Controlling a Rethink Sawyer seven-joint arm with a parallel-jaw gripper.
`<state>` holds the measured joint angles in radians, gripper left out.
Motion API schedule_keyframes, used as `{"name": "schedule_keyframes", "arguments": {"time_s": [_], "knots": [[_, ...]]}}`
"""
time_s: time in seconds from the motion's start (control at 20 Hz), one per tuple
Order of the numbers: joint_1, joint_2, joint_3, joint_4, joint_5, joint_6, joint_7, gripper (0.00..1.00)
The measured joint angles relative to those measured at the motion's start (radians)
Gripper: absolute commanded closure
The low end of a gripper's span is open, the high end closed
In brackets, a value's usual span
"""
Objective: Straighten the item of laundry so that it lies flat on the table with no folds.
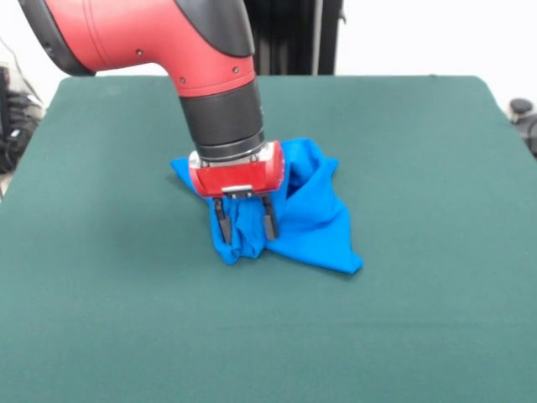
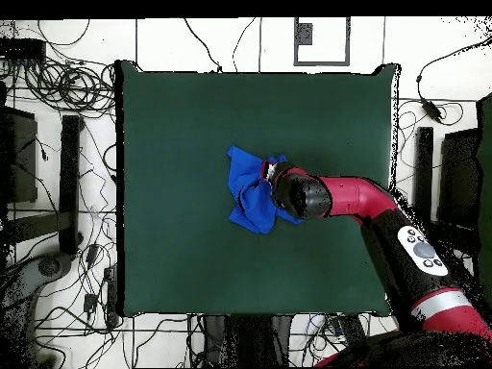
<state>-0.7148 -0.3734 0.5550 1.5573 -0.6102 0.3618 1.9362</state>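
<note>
The item of laundry (image 1: 315,218), a bright blue T-shirt, lies crumpled in a bunched heap near the middle of the dark green table (image 1: 419,151). My gripper (image 1: 246,225) points down at a slight tilt over the heap's front left part. Its two dark fingers (image 1: 223,223) stand apart, with a ridge of blue cloth between them and the tips down in the folds. In the overhead view the shirt (image 2: 250,192) shows left of my red arm (image 2: 336,197), which hides the gripper itself. One pointed corner of the shirt (image 1: 348,264) reaches toward the table's front.
Green table top (image 2: 173,125) spreads widely on every side of the shirt. Cables and dark equipment (image 2: 67,173) lie on the floor beyond the table's edges.
</note>
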Motion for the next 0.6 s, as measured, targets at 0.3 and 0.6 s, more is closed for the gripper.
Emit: {"name": "schedule_keyframes", "arguments": {"time_s": [0.3,0.6], "knots": [[0.000,0.000,-0.002,0.000,0.000,-0.010,0.000,1.00],[0.000,0.000,-0.003,0.000,0.000,-0.014,0.000,1.00]]}}
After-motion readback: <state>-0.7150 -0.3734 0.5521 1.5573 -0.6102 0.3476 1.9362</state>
